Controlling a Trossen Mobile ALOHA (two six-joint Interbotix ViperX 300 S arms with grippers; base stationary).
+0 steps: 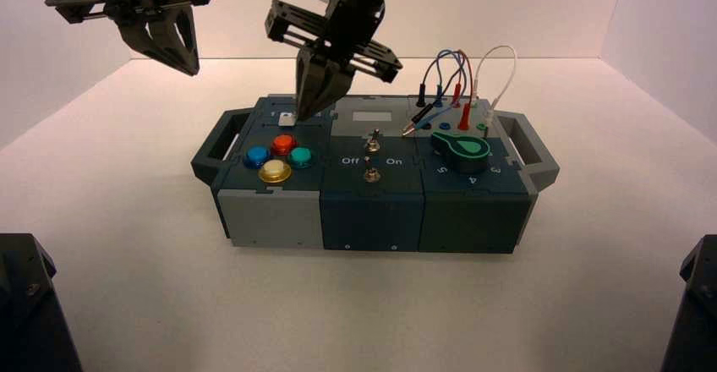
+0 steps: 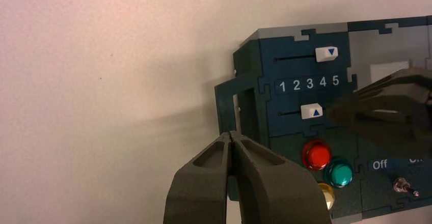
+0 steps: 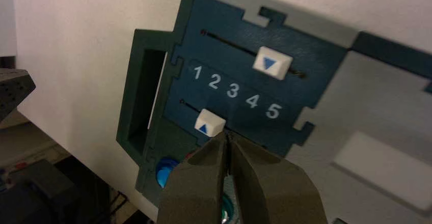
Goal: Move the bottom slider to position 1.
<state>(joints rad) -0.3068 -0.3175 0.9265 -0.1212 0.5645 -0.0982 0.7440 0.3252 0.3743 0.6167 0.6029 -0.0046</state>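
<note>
High view: I see the box [image 1: 372, 177] lying lengthwise on the white table [image 1: 127, 262], with handles at its left and right ends. My right gripper [image 1: 314, 106] reaches down to the far left part of the box, its tip just beside the bottom slider [image 1: 287, 119], a small white knob behind the round coloured buttons [image 1: 279, 157]. My left gripper [image 1: 173, 46] hangs raised, well to the left of the box and touching nothing. Two toggle switches [image 1: 371, 156] sit in the middle and a green dial [image 1: 461, 150] with wires [image 1: 457, 76] at the right. Left wrist view: the left gripper's fingers [image 2: 265, 183] are pressed together on nothing, above bare table beside the left handle. The bottom slider [image 2: 311, 111] stands below the printed row, roughly under the 3 and 4, and the dark right gripper [image 2: 336, 109] meets its right side. The top slider [image 2: 326, 54] stands near the 5. Position 1 [image 2: 282, 86] is the left end of the row. Right wrist view: the right gripper's [image 3: 228, 138] jaws are closed to a thin seam, holding nothing, with their tip against the bottom slider [image 3: 209, 122]. Here that knob lies under the 2 and 3, right of position 1 [image 3: 198, 73].
</note>
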